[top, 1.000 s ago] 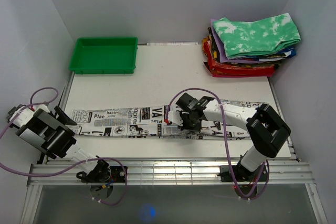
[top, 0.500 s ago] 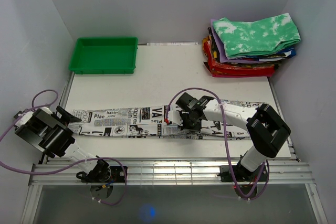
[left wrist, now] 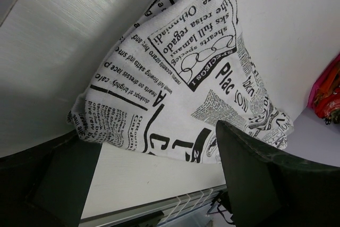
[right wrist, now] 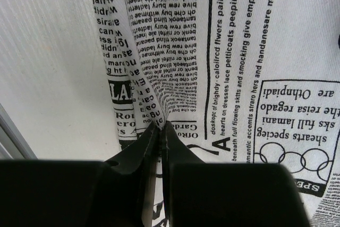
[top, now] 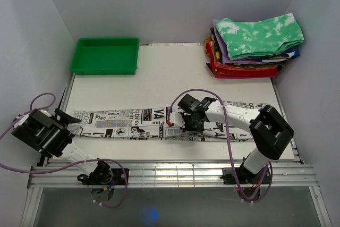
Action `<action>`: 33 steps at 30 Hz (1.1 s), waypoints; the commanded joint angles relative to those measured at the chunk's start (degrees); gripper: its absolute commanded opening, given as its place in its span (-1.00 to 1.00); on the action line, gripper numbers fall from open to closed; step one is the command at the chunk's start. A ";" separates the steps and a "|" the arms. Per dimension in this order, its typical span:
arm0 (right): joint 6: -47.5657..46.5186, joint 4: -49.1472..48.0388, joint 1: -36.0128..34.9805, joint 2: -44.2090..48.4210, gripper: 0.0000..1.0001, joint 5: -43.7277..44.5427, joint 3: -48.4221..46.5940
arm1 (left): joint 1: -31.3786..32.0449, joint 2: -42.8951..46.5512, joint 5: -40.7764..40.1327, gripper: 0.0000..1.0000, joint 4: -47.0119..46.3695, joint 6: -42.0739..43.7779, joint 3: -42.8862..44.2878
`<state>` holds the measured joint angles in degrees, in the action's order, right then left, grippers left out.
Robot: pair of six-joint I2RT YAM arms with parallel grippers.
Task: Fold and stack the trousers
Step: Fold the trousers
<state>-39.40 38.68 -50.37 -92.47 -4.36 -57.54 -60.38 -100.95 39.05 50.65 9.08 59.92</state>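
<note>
The trousers (top: pixel 127 123), white cloth with black newspaper print, lie stretched left to right across the near part of the table. My right gripper (top: pixel 184 122) sits on their middle and is shut on a pinched fold of the cloth (right wrist: pixel 159 111). My left gripper (top: pixel 64 120) is at the trousers' left end, open, its two dark fingers (left wrist: pixel 255 184) spread either side of the cloth's end (left wrist: pixel 175 94) and holding nothing.
A green tray (top: pixel 106 55) stands at the back left. A stack of folded clothes topped by a green-and-white tie-dye piece (top: pixel 256 38) is at the back right. The table's near edge and metal rail (top: pixel 170 171) run just below the trousers.
My left arm has moved only slightly, still at the trousers' left end. The right gripper and the cloth have not moved.
</note>
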 commanded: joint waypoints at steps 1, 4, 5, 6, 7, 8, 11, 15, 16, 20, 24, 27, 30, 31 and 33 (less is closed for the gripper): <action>-0.24 0.61 0.01 0.79 -0.85 1.63 -0.21 | -1.06 -0.65 -2.57 0.96 -4.86 -0.12 1.25; -0.33 0.61 0.44 1.41 -0.84 2.51 0.67 | -1.41 -1.01 -3.54 0.96 -5.13 -0.29 1.25; -0.33 0.61 0.53 1.67 -0.85 2.69 1.20 | -1.49 -1.18 -3.80 0.96 -5.13 -0.21 1.34; -0.33 0.61 0.71 1.76 -0.84 2.78 1.55 | -1.41 -1.27 -3.98 0.96 -5.13 -0.12 1.34; -0.24 0.61 1.06 1.85 -0.85 2.95 1.81 | -1.41 -1.36 -3.98 0.96 -5.13 -0.12 1.43; -0.33 0.52 1.24 2.02 -0.85 3.04 2.16 | -1.41 -1.36 -4.24 0.96 -5.13 -0.12 1.51; -0.24 0.52 1.76 2.11 -0.84 3.22 2.60 | -1.41 -1.53 -4.33 0.96 -5.13 -0.03 1.60; 0.02 0.35 2.38 1.85 -0.85 3.30 2.87 | -1.41 -1.62 -4.68 0.96 -5.04 0.15 1.51; 0.11 0.35 2.56 1.94 -0.85 3.13 2.87 | -1.41 -1.54 -4.42 0.96 -5.04 0.23 1.51; 0.29 0.35 2.73 1.59 -0.84 3.30 2.78 | -1.50 -1.53 -4.86 0.96 -4.95 0.41 1.51; 0.28 0.44 2.82 1.68 -0.84 2.87 3.05 | -1.49 -1.62 -4.77 0.96 -4.69 0.59 1.78; 0.37 0.44 2.73 1.67 -0.84 2.87 2.87 | -1.41 -1.62 -4.68 0.96 -4.69 0.67 1.87; 0.46 0.35 2.82 1.67 -0.84 2.95 3.22 | -1.41 -1.62 -4.86 0.96 -4.69 0.32 2.04; 0.46 0.26 2.82 1.67 -0.84 2.95 3.40 | -1.41 -1.54 -4.94 0.96 -4.69 0.41 2.04; 0.46 0.08 2.82 1.59 -0.84 2.78 3.92 | -1.41 -1.53 -5.30 0.96 -4.60 0.41 2.22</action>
<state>-39.33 36.71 -48.34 -92.18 -3.20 -55.11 -60.97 -101.93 38.37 50.59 7.49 60.73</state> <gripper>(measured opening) 0.086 0.977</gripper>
